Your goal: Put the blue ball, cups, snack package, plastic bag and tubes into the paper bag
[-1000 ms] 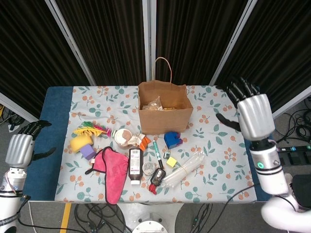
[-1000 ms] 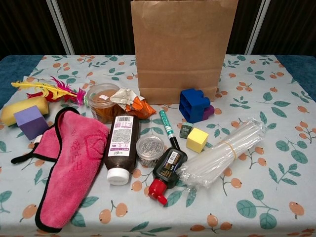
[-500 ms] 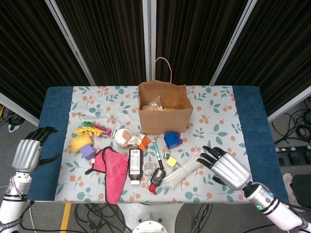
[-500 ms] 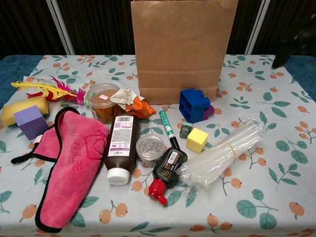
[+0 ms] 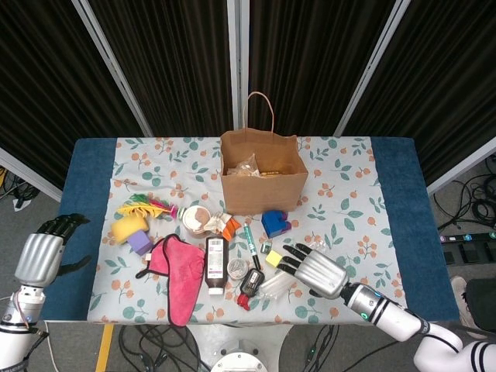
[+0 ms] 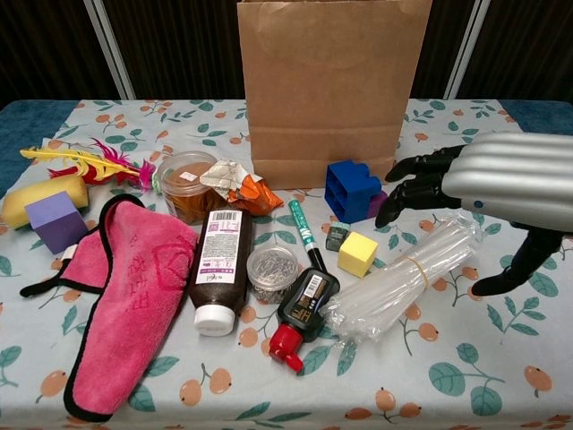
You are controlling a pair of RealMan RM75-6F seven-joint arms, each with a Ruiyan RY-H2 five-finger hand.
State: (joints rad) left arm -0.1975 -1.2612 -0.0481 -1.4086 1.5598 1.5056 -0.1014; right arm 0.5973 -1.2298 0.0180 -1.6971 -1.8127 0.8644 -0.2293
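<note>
Tubes (image 6: 401, 282), bundled in clear wrap, lie at the table's near edge beside a yellow cube (image 6: 357, 253), likely light, slick and stiff; the banded middle looks the surest hold. Right hand (image 6: 488, 193) hovers above them, fingers spread, holding nothing. Left hand (image 5: 39, 256) hangs empty, off-table. Farther back stands the paper bag (image 6: 329, 90).

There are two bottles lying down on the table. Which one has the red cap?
The small black bottle has the red cap, beside the bundle of clear tubes. The bigger dark bottle next to the pink cloth has a white cap.
</note>
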